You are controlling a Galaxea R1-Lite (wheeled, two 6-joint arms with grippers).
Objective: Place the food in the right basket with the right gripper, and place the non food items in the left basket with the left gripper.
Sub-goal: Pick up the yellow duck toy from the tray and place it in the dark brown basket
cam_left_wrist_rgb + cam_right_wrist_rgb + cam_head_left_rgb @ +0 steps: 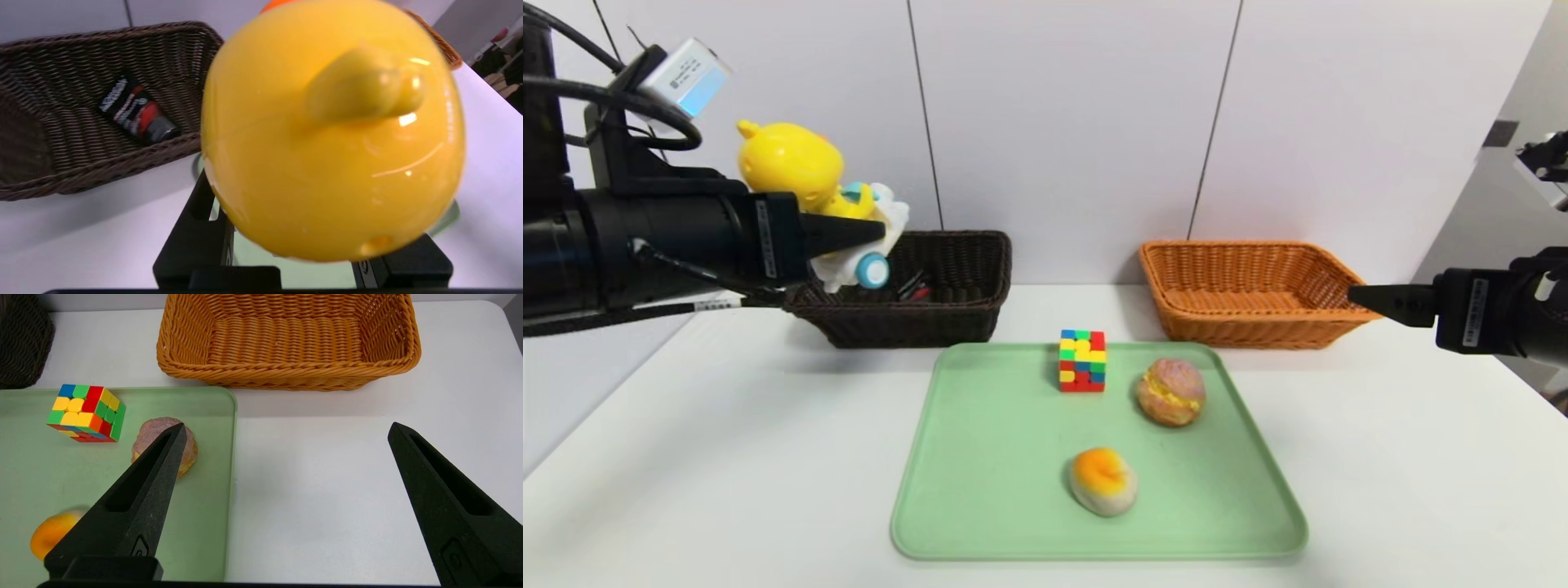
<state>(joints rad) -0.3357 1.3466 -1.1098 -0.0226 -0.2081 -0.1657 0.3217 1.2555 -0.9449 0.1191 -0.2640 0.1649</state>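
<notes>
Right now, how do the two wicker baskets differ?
The left basket is dark brown; the right basket is orange-tan. The left basket already holds a black squeeze tube; the right basket holds nothing. The left gripper carries the duck toy by the left basket; the right gripper hangs open short of the right basket. Both are rectangular.

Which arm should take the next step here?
Left. Its end effector is shut on the duck toy, raised beside the dark basket. The right end effector hangs open and empty near the orange basket.

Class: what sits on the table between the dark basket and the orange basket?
Nothing; bare white table separates the dark basket from the orange basket, seen in the head view.
</notes>
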